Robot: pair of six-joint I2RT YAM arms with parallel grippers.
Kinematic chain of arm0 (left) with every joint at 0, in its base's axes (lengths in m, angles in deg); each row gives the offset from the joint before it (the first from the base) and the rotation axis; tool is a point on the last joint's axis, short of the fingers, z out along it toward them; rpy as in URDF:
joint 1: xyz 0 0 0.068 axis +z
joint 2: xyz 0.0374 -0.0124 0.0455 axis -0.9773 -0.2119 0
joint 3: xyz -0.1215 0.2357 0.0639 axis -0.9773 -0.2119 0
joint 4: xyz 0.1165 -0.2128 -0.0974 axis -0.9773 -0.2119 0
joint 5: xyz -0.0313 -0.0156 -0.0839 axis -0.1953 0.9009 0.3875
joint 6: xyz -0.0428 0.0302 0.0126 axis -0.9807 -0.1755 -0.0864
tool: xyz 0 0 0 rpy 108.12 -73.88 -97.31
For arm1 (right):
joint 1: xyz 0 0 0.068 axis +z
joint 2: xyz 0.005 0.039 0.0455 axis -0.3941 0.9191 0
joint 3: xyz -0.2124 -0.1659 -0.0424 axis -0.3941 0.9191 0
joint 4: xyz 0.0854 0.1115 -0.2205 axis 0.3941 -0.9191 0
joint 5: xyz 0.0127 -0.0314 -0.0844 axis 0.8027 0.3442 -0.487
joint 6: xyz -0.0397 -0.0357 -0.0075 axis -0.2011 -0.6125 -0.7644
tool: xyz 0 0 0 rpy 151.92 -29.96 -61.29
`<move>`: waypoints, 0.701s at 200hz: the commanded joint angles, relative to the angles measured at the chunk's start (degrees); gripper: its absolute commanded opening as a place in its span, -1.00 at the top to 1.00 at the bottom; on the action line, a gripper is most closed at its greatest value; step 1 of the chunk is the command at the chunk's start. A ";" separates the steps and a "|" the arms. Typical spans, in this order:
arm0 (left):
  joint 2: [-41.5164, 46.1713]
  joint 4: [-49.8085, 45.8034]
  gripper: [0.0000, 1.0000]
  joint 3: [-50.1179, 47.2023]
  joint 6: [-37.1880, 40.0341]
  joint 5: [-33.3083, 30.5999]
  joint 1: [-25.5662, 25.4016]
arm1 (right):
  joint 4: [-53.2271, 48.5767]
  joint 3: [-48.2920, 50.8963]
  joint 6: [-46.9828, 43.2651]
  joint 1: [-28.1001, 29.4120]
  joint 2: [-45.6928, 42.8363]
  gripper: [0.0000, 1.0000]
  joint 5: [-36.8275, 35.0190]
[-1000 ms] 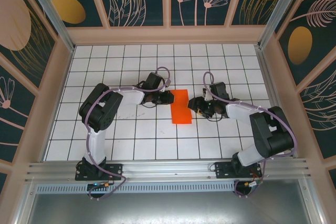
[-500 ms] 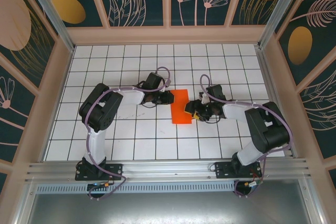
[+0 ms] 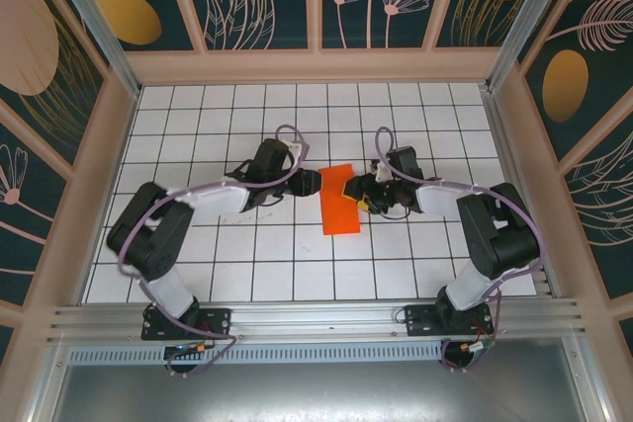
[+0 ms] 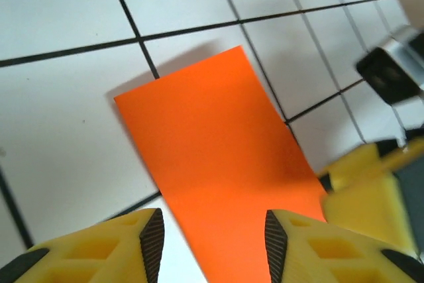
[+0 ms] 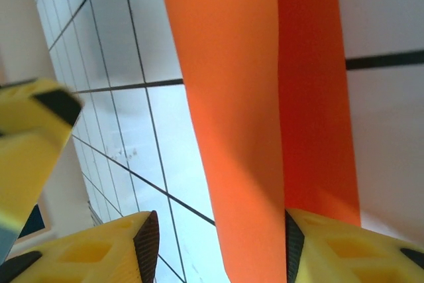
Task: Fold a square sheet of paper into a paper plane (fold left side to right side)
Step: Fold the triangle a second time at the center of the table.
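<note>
The square sheet of paper (image 3: 339, 207) lies folded into an orange strip one tile wide and two tiles long, mid-table. My left gripper (image 3: 315, 182) is above the strip's upper left edge. In the left wrist view it (image 4: 213, 243) is open, its pads raised above the flat paper (image 4: 218, 144). My right gripper (image 3: 362, 195) touches the strip's right edge. In the right wrist view it (image 5: 218, 246) is open around the paper (image 5: 232, 97), whose pale upper layer bows up over a darker lower layer (image 5: 318, 97). The right pad (image 5: 291, 243) sits where the two layers meet.
The white grid table (image 3: 247, 264) is boxed in by patterned walls, with wooden frames on both sides. An aluminium rail (image 3: 316, 318) runs along the near edge by the arm bases. The right gripper's yellow fingers (image 4: 371, 183) appear close beside the left one.
The right gripper has slid left and slightly up onto the paper's right edge. The left arm's elbow has swung out to the left, while its gripper has lifted off the paper's left edge.
</note>
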State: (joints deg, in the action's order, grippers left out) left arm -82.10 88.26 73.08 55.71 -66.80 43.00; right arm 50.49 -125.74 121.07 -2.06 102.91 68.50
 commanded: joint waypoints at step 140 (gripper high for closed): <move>-3.54 -11.24 -0.71 4.69 1.99 -33.19 -30.75 | -4.31 -9.95 -3.46 -0.61 5.88 -0.02 3.01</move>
State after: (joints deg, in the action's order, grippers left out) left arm -82.01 82.36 73.60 58.29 -92.48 13.06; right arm 47.17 -134.18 118.84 -2.50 107.76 70.23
